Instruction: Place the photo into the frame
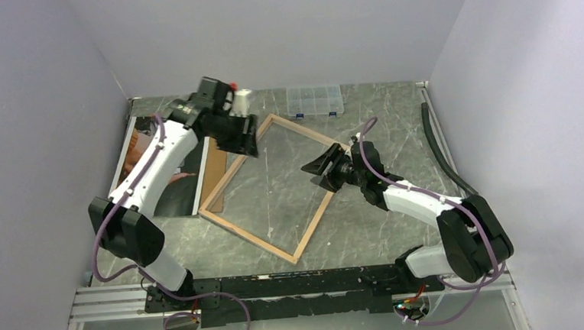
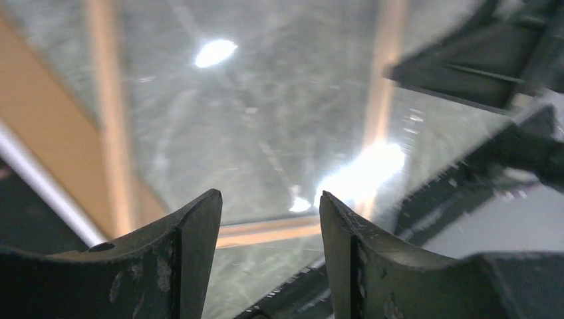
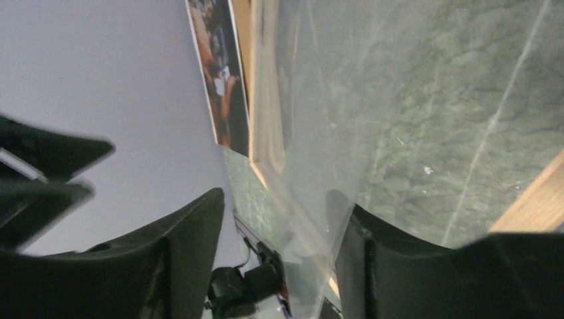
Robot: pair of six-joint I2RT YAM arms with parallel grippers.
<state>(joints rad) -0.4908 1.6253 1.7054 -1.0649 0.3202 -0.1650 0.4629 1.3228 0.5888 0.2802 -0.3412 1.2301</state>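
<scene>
Grey-green marbled worktop (image 1: 394,128) between lavender walls carries the frame (image 1: 247,235), lying flat at picture centre, wood back up and turned like a diamond. The photo (image 1: 177,189) lies at left, partly under the left arm, with a brown backing board (image 1: 214,173) between it and the frame. Left claw (image 1: 243,143) hangs over the frame's upper-left edge, fingers (image 2: 193,259) parted and holding nothing; right claw (image 1: 321,169) sits at the frame's right edge, fingers (image 3: 193,252) apart, with the clear pane's edge running between them.
</scene>
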